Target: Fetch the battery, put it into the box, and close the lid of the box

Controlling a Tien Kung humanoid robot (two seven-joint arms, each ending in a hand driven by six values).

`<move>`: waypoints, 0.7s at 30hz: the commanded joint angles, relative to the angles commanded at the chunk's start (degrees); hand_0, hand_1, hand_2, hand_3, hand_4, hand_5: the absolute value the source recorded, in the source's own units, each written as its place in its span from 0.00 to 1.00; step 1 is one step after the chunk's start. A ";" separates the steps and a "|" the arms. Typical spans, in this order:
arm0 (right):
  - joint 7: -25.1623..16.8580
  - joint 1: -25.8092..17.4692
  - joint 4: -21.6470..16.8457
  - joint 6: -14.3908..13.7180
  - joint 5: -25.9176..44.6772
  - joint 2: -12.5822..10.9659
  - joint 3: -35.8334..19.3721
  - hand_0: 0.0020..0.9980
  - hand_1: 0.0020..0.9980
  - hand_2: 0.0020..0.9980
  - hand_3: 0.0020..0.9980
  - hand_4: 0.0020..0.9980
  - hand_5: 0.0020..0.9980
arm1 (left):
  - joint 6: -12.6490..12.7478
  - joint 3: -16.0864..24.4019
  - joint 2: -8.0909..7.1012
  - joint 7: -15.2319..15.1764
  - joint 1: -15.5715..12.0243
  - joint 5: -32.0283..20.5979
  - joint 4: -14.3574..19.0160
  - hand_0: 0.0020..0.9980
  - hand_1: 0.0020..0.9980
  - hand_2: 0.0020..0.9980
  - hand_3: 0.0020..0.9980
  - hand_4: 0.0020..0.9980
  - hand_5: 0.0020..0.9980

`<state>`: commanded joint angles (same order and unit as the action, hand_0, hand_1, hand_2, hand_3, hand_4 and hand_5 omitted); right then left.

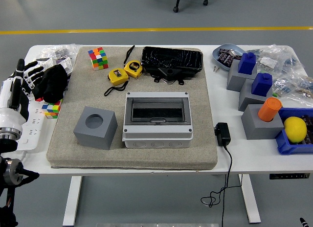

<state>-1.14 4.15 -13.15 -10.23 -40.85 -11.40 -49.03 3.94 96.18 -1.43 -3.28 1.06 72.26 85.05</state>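
A grey box (157, 120) with a clear lid lying shut stands in the middle of the beige mat (132, 153). A black, flat, wrapped pack (172, 60), which looks like the battery, lies at the mat's far edge behind the box. My left hand (25, 79), white and black, hovers at the table's left edge with its fingers spread and holds nothing. It is far to the left of both the box and the pack. My right arm does not show.
A grey cube with a round hole (96, 127) stands left of the box. Two yellow tape measures (124, 72), a colour cube (98, 57) and a black cloth (51, 82) lie nearby. Grey blocks with blue and orange caps (261, 114), a lemon (295, 128) and a black adapter (222, 133) are at the right.
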 joint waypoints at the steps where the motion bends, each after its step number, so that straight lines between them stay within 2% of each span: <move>1: -0.02 0.01 0.03 -0.01 0.01 -0.02 -0.02 0.68 0.59 0.60 0.65 1.00 0.93 | 0.01 -0.01 0.01 -0.01 0.02 0.04 0.03 0.78 0.74 0.70 0.71 1.00 0.90; 21: 0.09 0.57 0.02 -0.12 -0.34 0.10 -0.78 0.67 0.59 0.60 0.65 1.00 0.94 | 0.13 -0.06 0.23 -0.11 0.59 0.16 0.50 0.77 0.73 0.69 0.70 1.00 0.89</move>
<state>-1.05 4.73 -13.13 -10.35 -41.19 -11.30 -49.81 4.07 96.12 -1.20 -3.40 1.65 72.41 85.54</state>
